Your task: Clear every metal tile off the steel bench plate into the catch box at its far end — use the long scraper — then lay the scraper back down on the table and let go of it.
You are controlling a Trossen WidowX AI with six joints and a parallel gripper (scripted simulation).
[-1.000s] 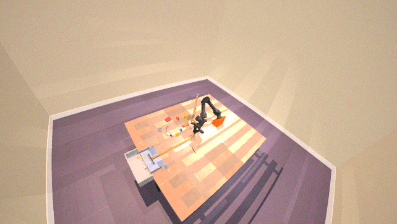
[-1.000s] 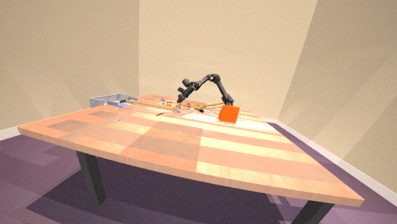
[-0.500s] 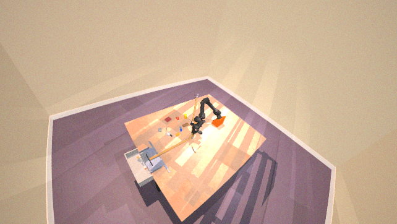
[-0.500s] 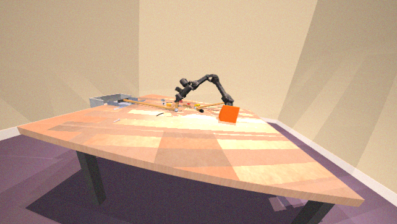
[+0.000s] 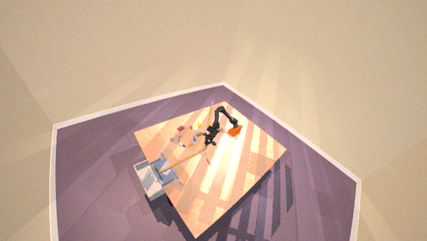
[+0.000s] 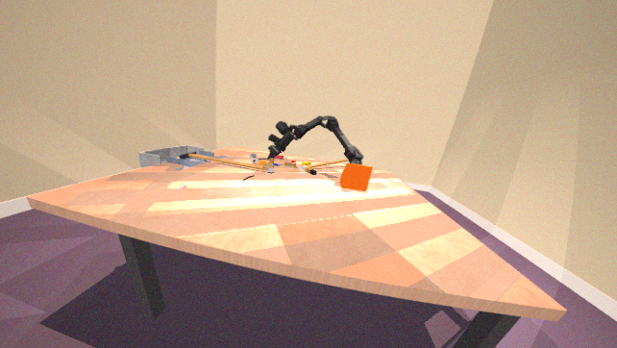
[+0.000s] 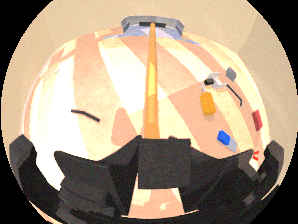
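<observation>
My gripper (image 5: 207, 144) (image 6: 271, 160) (image 7: 163, 150) is shut on the long scraper's wooden handle (image 5: 182, 160) (image 6: 226, 161) (image 7: 152, 90), near its near end. The handle reaches away to the dark scraper head (image 5: 158, 172) (image 6: 185, 156) (image 7: 152, 24), at the far end of the blue-grey steel bench plate (image 5: 170, 179), by the catch box. The grey open catch box (image 5: 157, 196) (image 6: 149, 159) adjoins the plate beyond the table edge. Small orange bits (image 5: 148, 170) (image 5: 156, 182) show inside it. I cannot make out any tile on the plate; the head hides part of it.
An orange block (image 5: 235, 130) (image 6: 356, 177) stands by the arm's base. Another long stick (image 5: 210, 114) lies behind the arm. A red block (image 5: 180, 128) (image 7: 257, 120), a blue piece (image 5: 194, 139) (image 7: 223, 137) and other small items lie beside the handle. A dark curved piece (image 5: 208, 161) (image 7: 85, 115) lies opposite.
</observation>
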